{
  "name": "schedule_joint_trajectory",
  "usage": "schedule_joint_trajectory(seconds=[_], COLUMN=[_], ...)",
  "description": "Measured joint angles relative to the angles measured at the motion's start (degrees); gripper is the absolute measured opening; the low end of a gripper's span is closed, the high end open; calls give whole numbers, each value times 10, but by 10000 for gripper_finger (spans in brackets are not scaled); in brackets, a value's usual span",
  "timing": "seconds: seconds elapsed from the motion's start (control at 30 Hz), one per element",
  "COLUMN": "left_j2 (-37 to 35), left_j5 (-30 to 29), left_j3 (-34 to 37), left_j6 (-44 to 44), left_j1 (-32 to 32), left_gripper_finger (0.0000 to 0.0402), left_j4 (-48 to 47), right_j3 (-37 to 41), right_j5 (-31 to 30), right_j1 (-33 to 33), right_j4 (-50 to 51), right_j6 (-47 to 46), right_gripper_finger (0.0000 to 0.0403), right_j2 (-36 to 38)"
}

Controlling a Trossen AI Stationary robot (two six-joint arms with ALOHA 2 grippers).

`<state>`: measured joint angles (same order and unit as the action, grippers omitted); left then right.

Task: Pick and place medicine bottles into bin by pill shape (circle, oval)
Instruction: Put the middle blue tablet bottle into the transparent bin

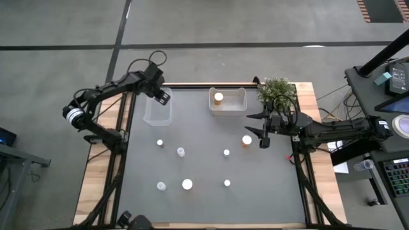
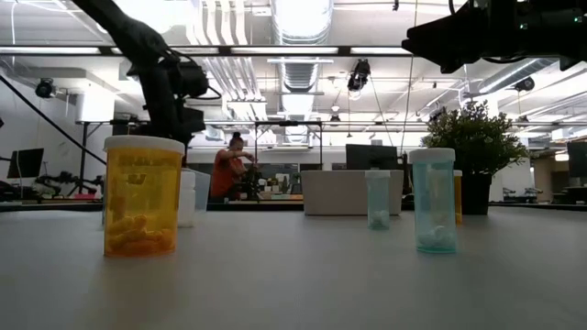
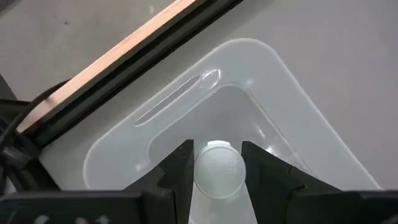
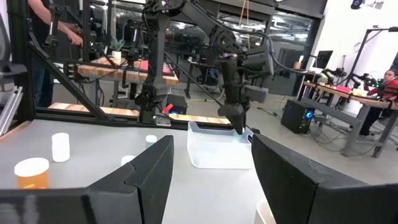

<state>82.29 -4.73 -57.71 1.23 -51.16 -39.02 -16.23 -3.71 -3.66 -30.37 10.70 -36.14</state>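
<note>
My left gripper [image 3: 217, 180] hangs over the clear bin [image 3: 249, 87] at the table's far left and is shut on a small pale medicine bottle [image 3: 217, 171] with a white cap. In the high view that gripper [image 1: 160, 96] is above the bin [image 1: 158, 110]. My right gripper [image 1: 262, 132] waits open at the table's right, holding nothing. A second bin [image 1: 227, 101] at the far middle holds an orange bottle [image 1: 218, 97]. Several more bottles stand upright on the grey table, such as a white-capped one [image 1: 187, 184] and an orange one [image 1: 246, 140]. My left gripper pinches the small bottle between its two fingers [image 3: 180, 171], one on each side of its round body just below the cap [image 3: 217, 158]. The fingers come from above, slanting steeply down. The bottle's cap faces back along the fingers, and it hangs over the bin's inside.
A green potted plant [image 1: 277, 91] stands at the far right corner, close to my right arm. Wooden strips [image 1: 128, 121] edge the table's left and right. In the low view an orange bottle [image 2: 142, 195] and a pale blue one [image 2: 433, 200] stand near. A person [image 2: 227, 170] works in the room beyond.
</note>
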Motion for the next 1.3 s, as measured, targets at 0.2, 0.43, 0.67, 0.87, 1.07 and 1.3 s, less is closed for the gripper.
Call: schedule_joint_trajectory(seconds=[0.2, 0.43, 0.67, 0.87, 1.07, 1.3], left_j2=[2, 7, 8, 8, 8, 9], left_j5=[-1, -1, -1, -2, -2, -2], left_j3=[3, 10, 45, 45, 47, 51], left_j6=[0, 0, 14, 14, 14, 14], left_j1=[0, 0, 0, 0, 0, 0], left_gripper_finger=[107, 107, 107, 107, 107, 107], left_j4=[45, 51, 97, 101, 120, 117], right_j3=[0, 0, 0, 0, 0, 0], right_j5=[0, 0, 0, 0, 0, 0], right_j1=[0, 0, 0, 0, 0, 0], right_j4=[0, 0, 0, 0, 0, 0], right_j6=[3, 3, 3, 4, 4, 4], right_gripper_finger=[209, 209, 209, 209, 209, 209], right_j2=[0, 0, 0, 0, 0, 0])
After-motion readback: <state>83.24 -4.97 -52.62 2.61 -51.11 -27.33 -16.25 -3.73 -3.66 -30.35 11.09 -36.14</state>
